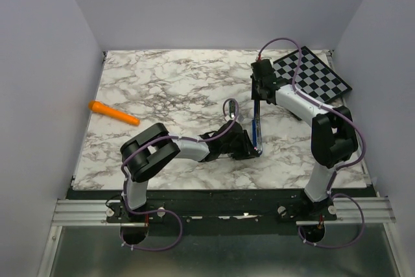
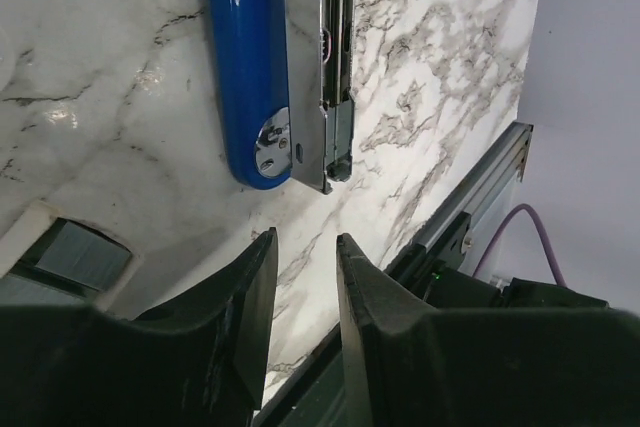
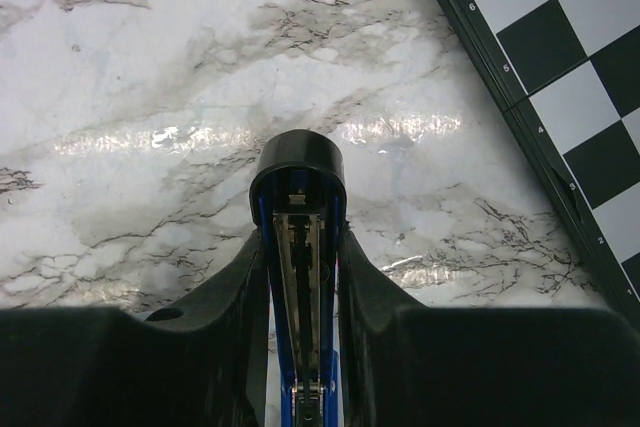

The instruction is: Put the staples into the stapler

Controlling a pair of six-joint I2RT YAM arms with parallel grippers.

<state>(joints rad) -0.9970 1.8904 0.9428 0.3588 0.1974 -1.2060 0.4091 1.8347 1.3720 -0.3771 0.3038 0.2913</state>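
The stapler (image 1: pixel 257 128) lies along the table between the two arms. In the left wrist view its dark blue base (image 2: pixel 250 57) and its silvery metal channel (image 2: pixel 336 57) lie side by side, with the front end nearest me. My left gripper (image 2: pixel 307 242) is open and empty, just short of that front end, and shows in the top view (image 1: pixel 243 144). My right gripper (image 3: pixel 297 247) is shut on the stapler's far end (image 3: pixel 297 172), a black-capped blue part whose metal inside faces the camera. It also shows in the top view (image 1: pixel 260 85). No staples clearly show.
An orange pen-like stick (image 1: pixel 113 113) lies at the left of the marble table (image 1: pixel 168 89). A checkerboard (image 1: pixel 312 72) (image 3: pixel 560 57) lies at the back right, close to the right gripper. A pale-rimmed greyish flat thing (image 2: pixel 70 247) sits by my left finger; I cannot tell what it is.
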